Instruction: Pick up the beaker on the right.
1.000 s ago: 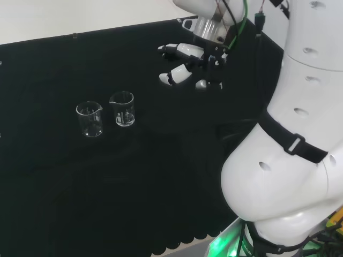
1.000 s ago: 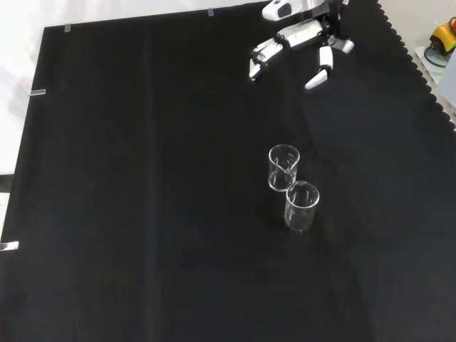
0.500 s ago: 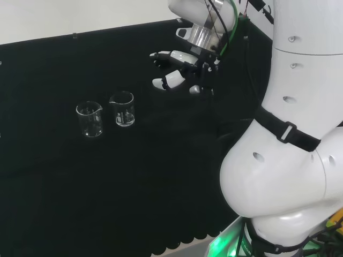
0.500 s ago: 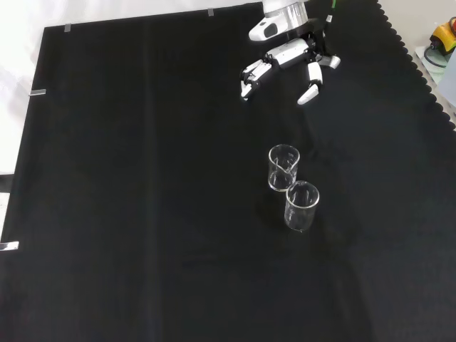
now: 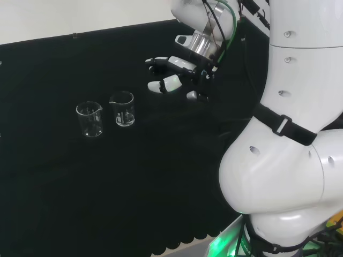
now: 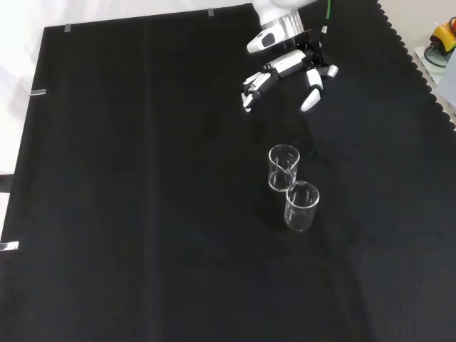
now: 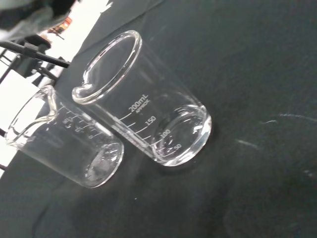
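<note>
Beaker (image 5: 122, 108) | clear glass, cylindrical, spouted | hand (image 5: 177, 75) apart, fingers relaxed, empty

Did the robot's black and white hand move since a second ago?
Yes. In the front view the hand has come down from the cloth's top edge toward the two clear glass beakers, which stayed put; it has not reached them.

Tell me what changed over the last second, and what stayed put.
The hand moved toward the two beakers: leftward in the head view, downward in the front view. Its fingers remain spread and hold nothing. The right beaker and left beaker, as the head view shows them, stayed upright in place, untouched.
</note>
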`<state>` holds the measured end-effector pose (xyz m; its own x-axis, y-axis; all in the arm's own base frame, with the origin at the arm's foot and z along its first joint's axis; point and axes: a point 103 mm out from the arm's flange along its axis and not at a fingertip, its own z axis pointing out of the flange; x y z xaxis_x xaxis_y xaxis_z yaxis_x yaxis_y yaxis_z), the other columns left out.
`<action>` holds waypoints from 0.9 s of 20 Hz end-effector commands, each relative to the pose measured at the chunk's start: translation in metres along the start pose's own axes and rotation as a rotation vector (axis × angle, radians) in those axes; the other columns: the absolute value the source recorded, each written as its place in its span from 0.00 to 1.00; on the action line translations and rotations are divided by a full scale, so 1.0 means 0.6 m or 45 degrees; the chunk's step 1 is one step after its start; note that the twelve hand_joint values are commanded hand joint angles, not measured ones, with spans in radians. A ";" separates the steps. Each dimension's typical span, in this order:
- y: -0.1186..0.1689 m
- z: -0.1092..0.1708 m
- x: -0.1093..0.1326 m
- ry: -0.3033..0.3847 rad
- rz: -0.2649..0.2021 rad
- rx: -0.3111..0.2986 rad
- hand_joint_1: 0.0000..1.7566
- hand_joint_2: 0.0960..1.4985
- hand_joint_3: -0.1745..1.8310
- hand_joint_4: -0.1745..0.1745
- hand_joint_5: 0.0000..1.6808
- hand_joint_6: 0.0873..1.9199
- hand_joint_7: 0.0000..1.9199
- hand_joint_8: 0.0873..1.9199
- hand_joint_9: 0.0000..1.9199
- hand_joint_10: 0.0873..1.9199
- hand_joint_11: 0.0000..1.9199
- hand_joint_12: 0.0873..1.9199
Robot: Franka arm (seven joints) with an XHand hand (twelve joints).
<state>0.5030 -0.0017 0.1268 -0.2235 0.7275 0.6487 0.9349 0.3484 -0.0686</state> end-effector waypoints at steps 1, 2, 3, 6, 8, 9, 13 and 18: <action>0.014 0.020 0.001 0.114 -0.048 0.035 0.40 0.18 0.57 0.33 0.20 0.00 0.16 0.31 0.20 0.31 0.00 0.65; 0.016 0.023 0.001 0.124 -0.053 0.038 0.41 0.18 0.57 0.32 0.20 0.00 0.16 0.31 0.20 0.31 0.00 0.65; 0.018 0.026 0.002 0.136 -0.056 0.044 0.42 0.18 0.57 0.32 0.20 0.00 0.16 0.31 0.20 0.30 0.00 0.65; 0.022 0.033 0.000 0.172 -0.067 0.058 0.43 0.18 0.57 0.32 0.20 0.00 0.16 0.31 0.19 0.30 0.00 0.66; 0.025 0.038 0.000 0.172 -0.073 0.082 0.44 0.17 0.58 0.32 0.19 0.00 0.16 0.31 0.19 0.30 0.00 0.66; 0.027 0.040 0.001 0.171 -0.083 0.102 0.44 0.17 0.58 0.32 0.19 0.00 0.16 0.31 0.19 0.30 0.00 0.66; 0.036 0.052 0.001 0.182 -0.101 0.150 0.46 0.16 0.59 0.33 0.20 0.00 0.18 0.32 0.20 0.30 0.00 0.67; 0.042 0.071 0.001 0.198 -0.125 0.174 0.48 0.15 0.60 0.35 0.22 0.00 0.18 0.32 0.20 0.30 0.00 0.67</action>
<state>0.5169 0.0239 0.1002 -0.2491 0.6085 0.7534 0.8784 0.4695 -0.0888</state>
